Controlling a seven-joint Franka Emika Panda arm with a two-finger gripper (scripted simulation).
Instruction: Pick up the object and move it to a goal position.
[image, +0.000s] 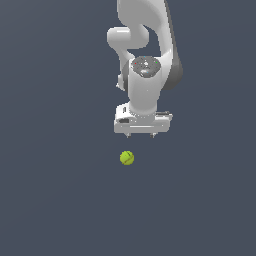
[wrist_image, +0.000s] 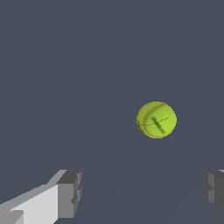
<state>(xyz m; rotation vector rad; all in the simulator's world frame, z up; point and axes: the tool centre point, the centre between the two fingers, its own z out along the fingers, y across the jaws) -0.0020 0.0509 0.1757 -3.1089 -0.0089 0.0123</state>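
Plain dark slate-blue surface (image: 50, 200) fills both views; flat even light, no walls or furniture visible.

open floor all around ball (image: 127, 158), claw (image: 141, 135) apart from it

Matt ball, glossy arm, flat ground

The ball (wrist_image: 156, 120) looks matt yellow-green with a thin dark seam. The arm (image: 145, 75) and hand (image: 142, 135) shine like smooth white plastic; the finger pads (wrist_image: 70, 194) are dull grey. The ground (image: 50, 200) is uniform matt slate.
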